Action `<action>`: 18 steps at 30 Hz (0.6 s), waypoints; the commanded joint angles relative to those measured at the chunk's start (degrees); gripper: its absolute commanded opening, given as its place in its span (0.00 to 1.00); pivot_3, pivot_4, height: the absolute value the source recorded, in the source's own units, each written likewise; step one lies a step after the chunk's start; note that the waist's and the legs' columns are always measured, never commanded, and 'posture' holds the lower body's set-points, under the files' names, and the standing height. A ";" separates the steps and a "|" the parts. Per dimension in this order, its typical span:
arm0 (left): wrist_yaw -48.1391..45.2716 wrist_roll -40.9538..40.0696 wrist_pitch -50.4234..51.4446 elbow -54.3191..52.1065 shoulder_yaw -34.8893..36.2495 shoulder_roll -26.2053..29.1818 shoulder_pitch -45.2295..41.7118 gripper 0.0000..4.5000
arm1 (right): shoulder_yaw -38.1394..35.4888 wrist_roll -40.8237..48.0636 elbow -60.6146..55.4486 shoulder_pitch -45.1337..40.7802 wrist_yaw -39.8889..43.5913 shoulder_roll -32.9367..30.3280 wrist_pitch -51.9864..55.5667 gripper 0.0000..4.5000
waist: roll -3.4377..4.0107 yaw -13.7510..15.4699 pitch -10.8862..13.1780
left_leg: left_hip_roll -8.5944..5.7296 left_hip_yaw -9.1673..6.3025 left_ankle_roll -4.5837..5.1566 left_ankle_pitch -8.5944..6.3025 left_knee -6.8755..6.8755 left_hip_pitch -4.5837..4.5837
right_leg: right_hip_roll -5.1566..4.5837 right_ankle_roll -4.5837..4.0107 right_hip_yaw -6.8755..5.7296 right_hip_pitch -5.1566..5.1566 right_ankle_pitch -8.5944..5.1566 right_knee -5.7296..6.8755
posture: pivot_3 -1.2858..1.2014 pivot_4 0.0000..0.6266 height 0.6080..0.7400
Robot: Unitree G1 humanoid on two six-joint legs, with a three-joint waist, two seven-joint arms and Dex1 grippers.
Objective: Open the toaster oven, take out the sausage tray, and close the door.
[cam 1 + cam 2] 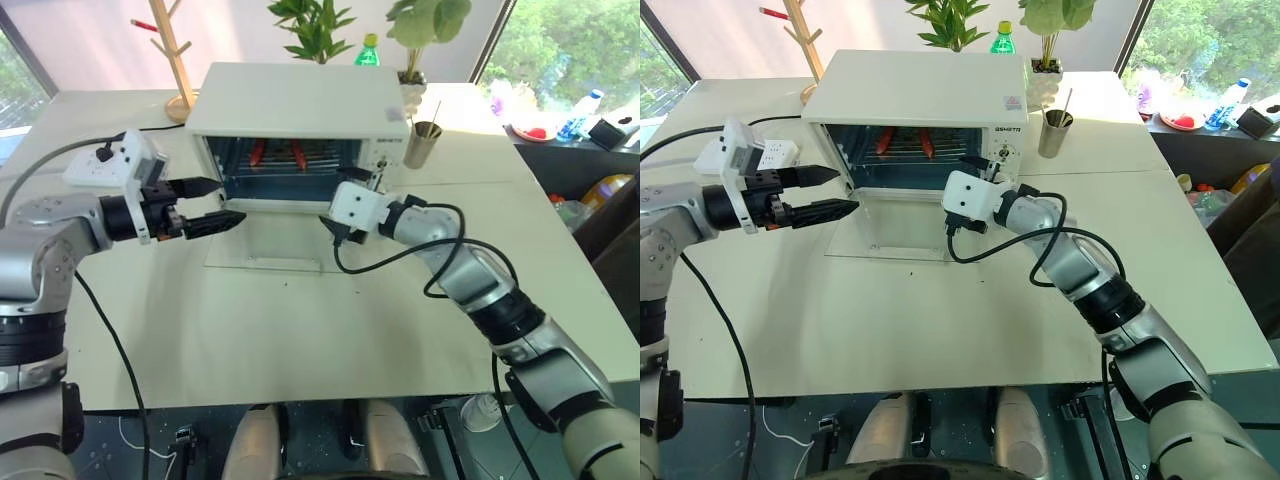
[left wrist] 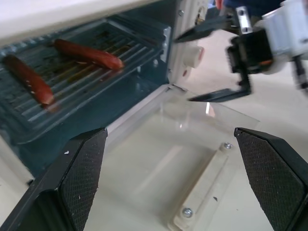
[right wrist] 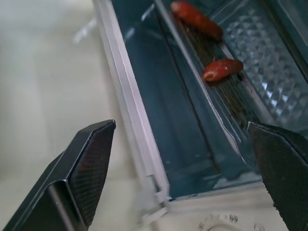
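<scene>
From the head camera, the toaster oven (image 1: 300, 125) sat at the back of the white table (image 1: 300, 330), its door (image 1: 285, 240) folded all the way down and lying flat on the tabletop in front of it. Inside, the sausage tray (image 1: 280, 160) rested on the rack with two red sausages (image 1: 258, 152) on it. The left gripper (image 1: 208, 204) hung just off the oven's left front corner, fingers spread wide and holding nothing. The right gripper (image 1: 352, 195) was up by the oven's control panel at the right edge of the opening, also spread wide and empty. A metal cup (image 1: 423, 144) stood right of the oven, and a wooden rack (image 1: 177, 60) behind its left side.

Over to the left wrist camera: both black fingers (image 2: 72, 183) stood far apart, framing the glass door (image 2: 192, 159) flat on the table, its bar handle near the camera. The tray (image 2: 72, 91) and two sausages lay deep in the open cavity, and the right gripper (image 2: 211, 62) showed across the opening, gaping.

The right wrist camera looked straight into the oven: fingers (image 3: 82, 168) wide apart, the tray (image 3: 226, 91) and sausages (image 3: 221, 69) ahead, untouched.
</scene>
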 commanded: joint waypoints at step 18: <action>1.02 -0.33 -3.43 0.17 -0.11 0.14 -0.59 0.99 | 1.98 -19.49 30.40 -16.72 -6.09 14.44 -9.37 1.00 | 0.01 -0.32 0.00 | 0.03 -0.02 -0.03 0.02 -0.02 0.03 | 0.03 -0.02 0.00 -0.01 0.01 0.07 | 0.52 0.24 0.82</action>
